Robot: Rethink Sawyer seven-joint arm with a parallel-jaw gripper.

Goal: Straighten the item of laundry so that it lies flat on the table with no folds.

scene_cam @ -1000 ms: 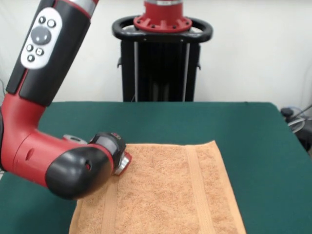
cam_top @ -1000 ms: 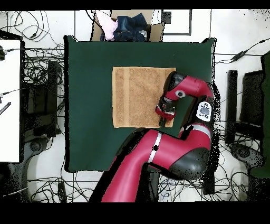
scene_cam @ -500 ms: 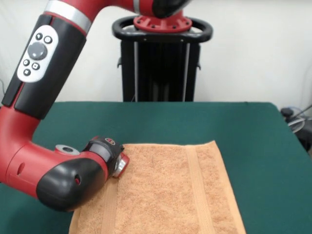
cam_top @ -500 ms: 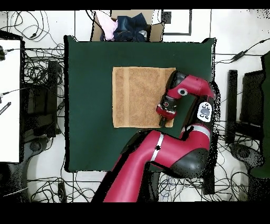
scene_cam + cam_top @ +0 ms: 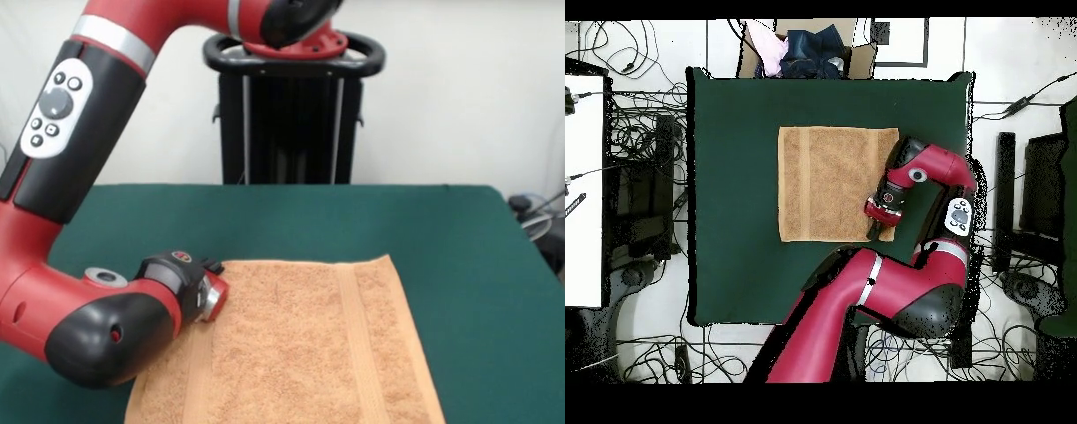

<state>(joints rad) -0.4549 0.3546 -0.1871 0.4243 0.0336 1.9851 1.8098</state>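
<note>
Front view: you've got the gripper (image 5: 212, 296) low at the towel (image 5: 300, 344)'s far-left corner, wrist end touching or just over the cloth edge. The fingers are mostly hidden behind the wrist body, so you can't tell whether they're spread or pinching the towel. The towel lies on the green desk (image 5: 459, 238), near side running off the bottom edge. Its two woven bands run from the far edge toward the camera. The surface looks flat where visible.

Overhead view: the towel (image 5: 835, 180) sits on the desk (image 5: 735, 200), roughly centred, toward the side away from the base. It's close to square, slightly longer along the base-to-far direction, edges parallel to the desk edges. The gripper (image 5: 881, 213) is at the towel's right edge near the base-side corner. The finger gap isn't resolvable here.
</note>
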